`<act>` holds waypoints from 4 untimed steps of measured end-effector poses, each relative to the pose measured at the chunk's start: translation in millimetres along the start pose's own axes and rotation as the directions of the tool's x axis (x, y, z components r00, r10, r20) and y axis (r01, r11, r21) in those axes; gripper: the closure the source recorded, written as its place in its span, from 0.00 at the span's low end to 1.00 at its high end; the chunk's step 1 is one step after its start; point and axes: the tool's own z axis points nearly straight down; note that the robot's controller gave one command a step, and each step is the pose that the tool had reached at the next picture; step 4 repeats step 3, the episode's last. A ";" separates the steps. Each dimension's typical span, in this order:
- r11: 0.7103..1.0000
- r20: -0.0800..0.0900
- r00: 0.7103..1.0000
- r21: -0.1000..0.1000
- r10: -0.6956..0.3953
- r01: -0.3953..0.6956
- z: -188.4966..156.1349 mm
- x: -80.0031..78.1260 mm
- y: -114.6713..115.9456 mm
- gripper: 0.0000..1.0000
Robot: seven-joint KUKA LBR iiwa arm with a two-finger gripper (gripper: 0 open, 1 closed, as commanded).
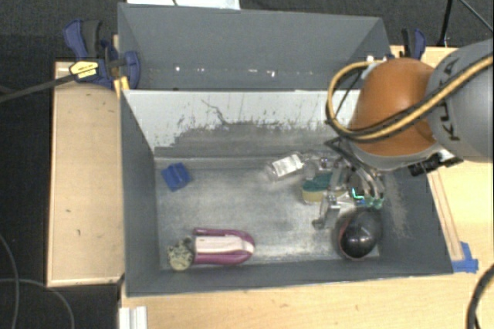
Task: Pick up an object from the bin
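The arm reaches in from the right, and its orange wrist cover, looped with black and yellow cables, hangs over the right part of the grey metal bin. Below the cover the hand is down low near the bin floor, in the right half and towards the front. Its metal parts are crowded together with small green lights among them, so whether the hand is open or closed cannot be told, and nothing can be made out in its grip.

Two things lie closest to it. A black ball sits just beside the hand on its front right side, near the front wall. A small teal and tan thing lies just beside the hand on its left. Which of the two the hand is set over cannot be told.

A little further left, near the foot of the back wall, lies a crumpled silvery piece. Well apart from the hand, a small blue block rests near the left wall. At the front left a purple and white oblong thing lies on its side, with a small round speckled thing touching its left end.
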 end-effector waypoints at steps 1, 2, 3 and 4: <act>1.000 0.006 1.000 0.001 -0.016 0.016 58.6 -32.0 -54.2 0.00; 1.000 0.009 1.000 0.001 -0.020 0.020 55.5 -32.6 -51.7 1.00; 0.999 0.017 0.999 0.002 -0.039 0.039 -94.1 -36.8 -51.7 1.00; 0.999 0.017 0.999 0.002 -0.039 0.039 -94.1 -36.8 -51.7 1.00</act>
